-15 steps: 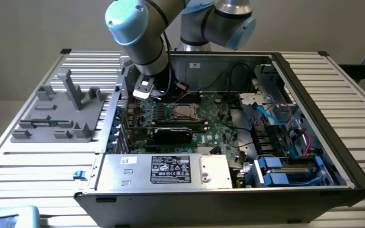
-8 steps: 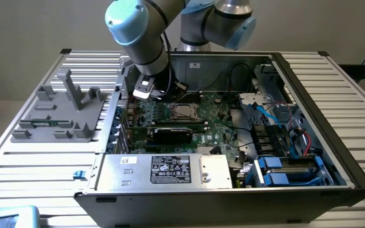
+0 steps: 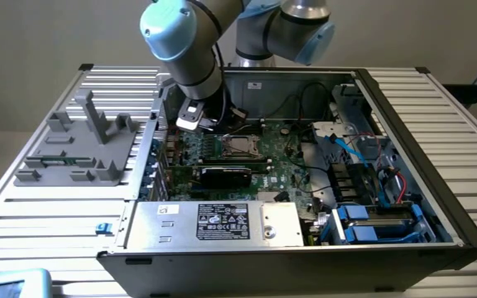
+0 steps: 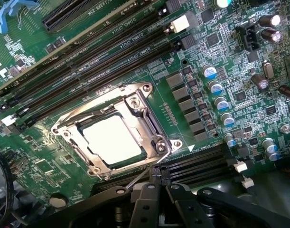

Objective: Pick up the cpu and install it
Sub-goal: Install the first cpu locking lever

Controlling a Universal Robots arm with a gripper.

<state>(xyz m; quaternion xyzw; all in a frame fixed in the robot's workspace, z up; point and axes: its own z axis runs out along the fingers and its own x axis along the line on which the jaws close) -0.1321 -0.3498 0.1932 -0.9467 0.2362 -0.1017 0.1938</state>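
The cpu (image 4: 111, 140) is a pale, flat square lying inside the metal frame of the motherboard socket (image 4: 149, 121). In the exterior view, the cpu (image 3: 240, 146) shows as a small silver-beige square in the middle of the board inside the open computer case. My gripper (image 4: 156, 183) is shut, its dark fingers pressed together just beside the socket's edge with nothing visible between them. In the exterior view the gripper (image 3: 209, 124) hangs low in the case, a little toward that view's left of the socket.
A black rectangular card (image 3: 226, 174) lies just in front of the socket, and a silver box with a black label (image 3: 222, 221) sits nearer the case front. Memory slots (image 4: 102, 61) and capacitors (image 4: 216, 95) flank the socket. A grey fixture (image 3: 81, 146) stands left of the case.
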